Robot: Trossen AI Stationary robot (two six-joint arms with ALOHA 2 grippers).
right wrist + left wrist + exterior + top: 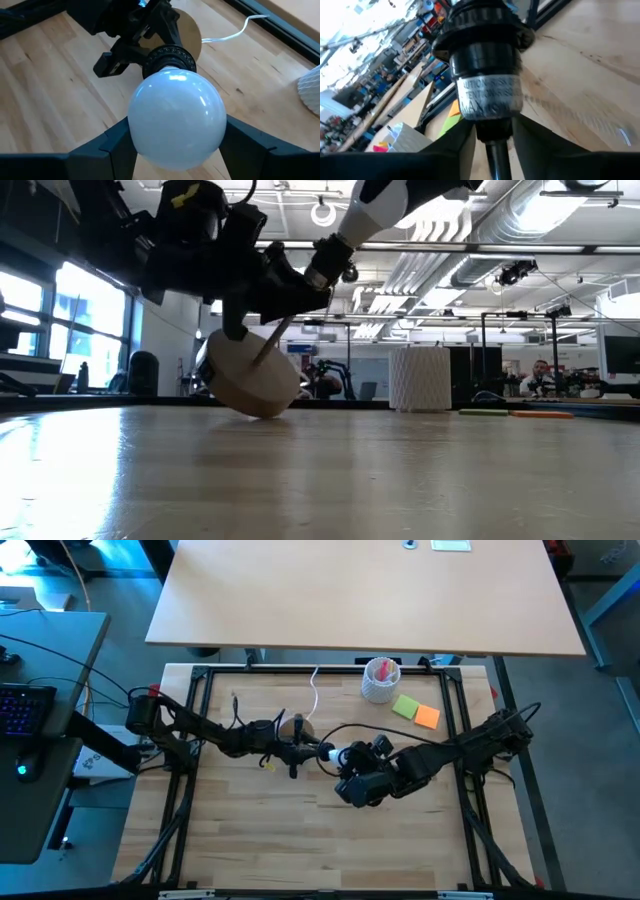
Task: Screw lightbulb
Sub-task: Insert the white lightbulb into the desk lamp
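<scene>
The right gripper pinches the lightbulb in the black socket, which the left gripper apparently straddles, grip unclear.

White lightbulb gripped between right claw fingers, base in black socket

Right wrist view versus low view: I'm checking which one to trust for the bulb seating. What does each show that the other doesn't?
Only the right wrist view shows the right gripper fingers on either side of the lightbulb and the white cable. Only the low view shows the wooden stand tipped up on its edge. Both show the lightbulb's base at the black socket and the ribbed white cup.
</scene>
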